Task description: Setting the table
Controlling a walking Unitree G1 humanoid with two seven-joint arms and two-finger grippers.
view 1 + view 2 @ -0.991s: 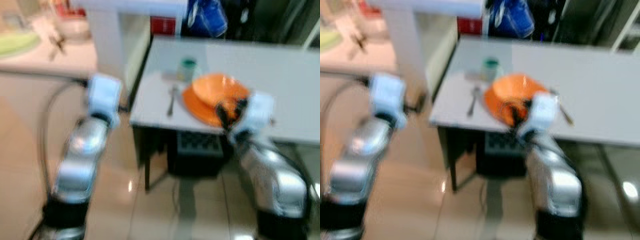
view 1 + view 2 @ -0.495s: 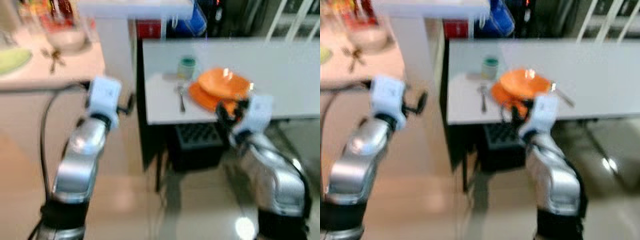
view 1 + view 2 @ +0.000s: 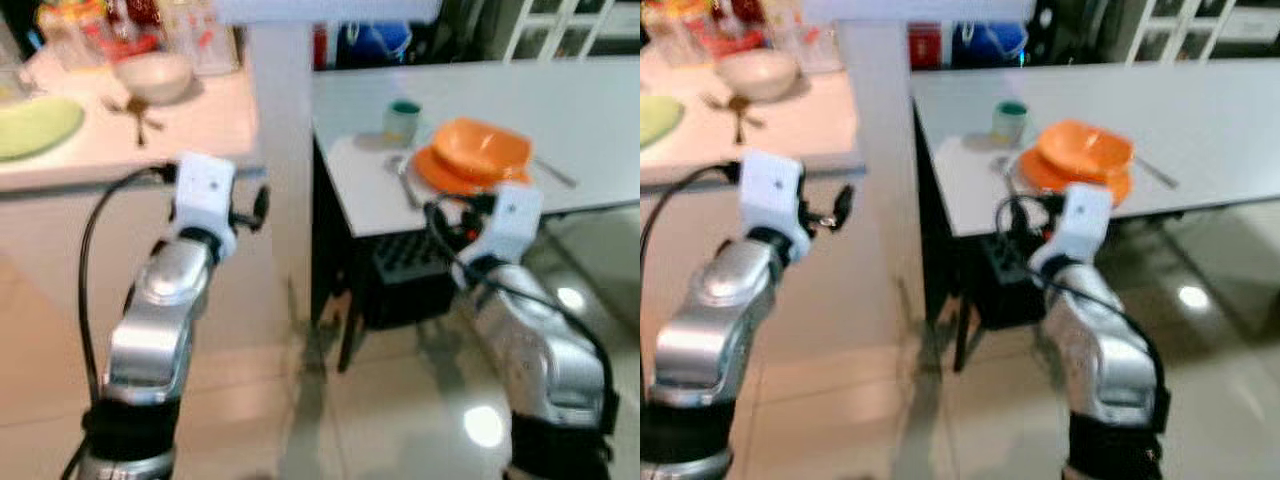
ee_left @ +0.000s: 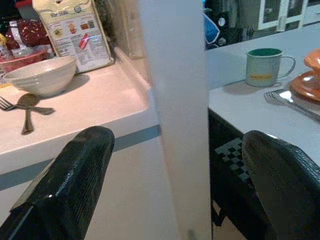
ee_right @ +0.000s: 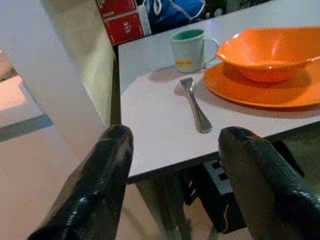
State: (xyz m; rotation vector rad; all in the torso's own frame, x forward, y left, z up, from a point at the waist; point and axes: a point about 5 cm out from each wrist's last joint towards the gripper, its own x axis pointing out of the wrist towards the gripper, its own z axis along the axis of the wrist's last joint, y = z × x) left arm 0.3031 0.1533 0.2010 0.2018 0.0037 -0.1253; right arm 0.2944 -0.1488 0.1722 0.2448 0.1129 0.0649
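Right wrist view: right hand (image 5: pixel 172 175) spread wide, empty — aimed at the set place.
Place: bowl (image 5: pixel 267 52) on plate (image 5: pixel 260 87), fork (image 5: pixel 195 102) and mug (image 5: pixel 190 49) beside, near worktop (image 5: pixel 150 130) edge.
Left hand (image 4: pixel 170 185): wide, empty — facing spare bowl (image 4: pixel 40 75).

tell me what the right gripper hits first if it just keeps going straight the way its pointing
Probably the mug on the grey table: the open right gripper points at it, with the fork just in front and the orange plate to one side. Depth is uncertain.

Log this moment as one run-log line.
left pincer open, empty | right pincer open, empty | orange bowl on orange plate | fork beside plate | mug behind fork
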